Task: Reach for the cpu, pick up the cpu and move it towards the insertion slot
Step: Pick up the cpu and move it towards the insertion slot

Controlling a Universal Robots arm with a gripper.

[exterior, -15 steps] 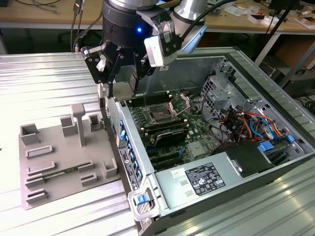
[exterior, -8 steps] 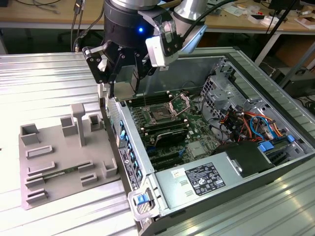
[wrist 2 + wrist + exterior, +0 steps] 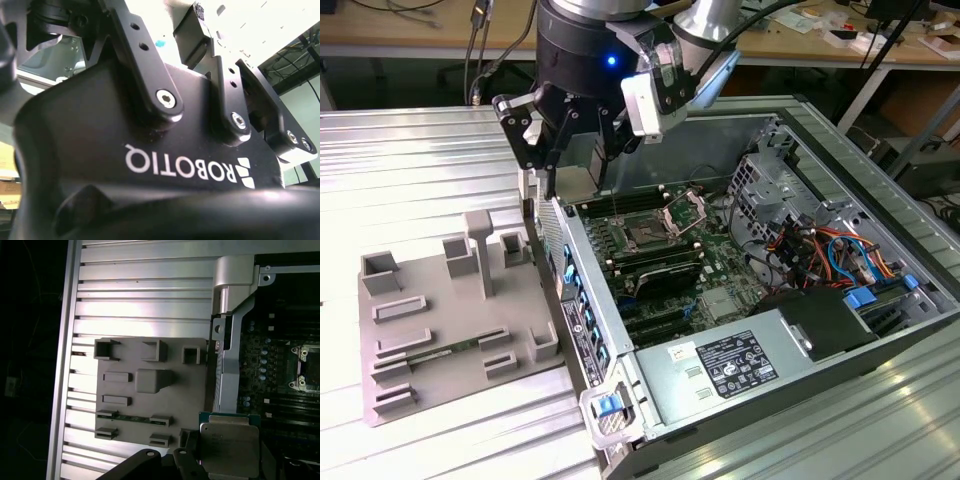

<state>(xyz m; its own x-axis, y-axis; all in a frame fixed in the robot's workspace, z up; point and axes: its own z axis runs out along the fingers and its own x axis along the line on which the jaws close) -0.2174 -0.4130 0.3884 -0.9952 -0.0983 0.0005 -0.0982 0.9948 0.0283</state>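
In the first wrist view the cpu [image 3: 230,447], a flat square chip with a pale metal top and green edge, hangs close under the camera. A black finger [image 3: 190,457] presses against its side. My gripper [image 3: 575,178] is shut on the cpu above the open computer case's wall, at the exterior view's left of the motherboard. The insertion slot [image 3: 645,237] is a dark square socket with its shiny retention frame [image 3: 685,210] hinged up. The insertion slot [image 3: 310,372] lies apart from the held chip. The second wrist view shows the gripper's black body and linkages [image 3: 165,100] up close.
A grey fixture plate [image 3: 450,300] with raised square frames lies on the ribbed aluminium table [image 3: 420,160]. Inside the case [image 3: 820,130] sit black memory slots [image 3: 660,270], a power supply [image 3: 740,360], a drive cage [image 3: 760,185] and coloured cables [image 3: 840,250].
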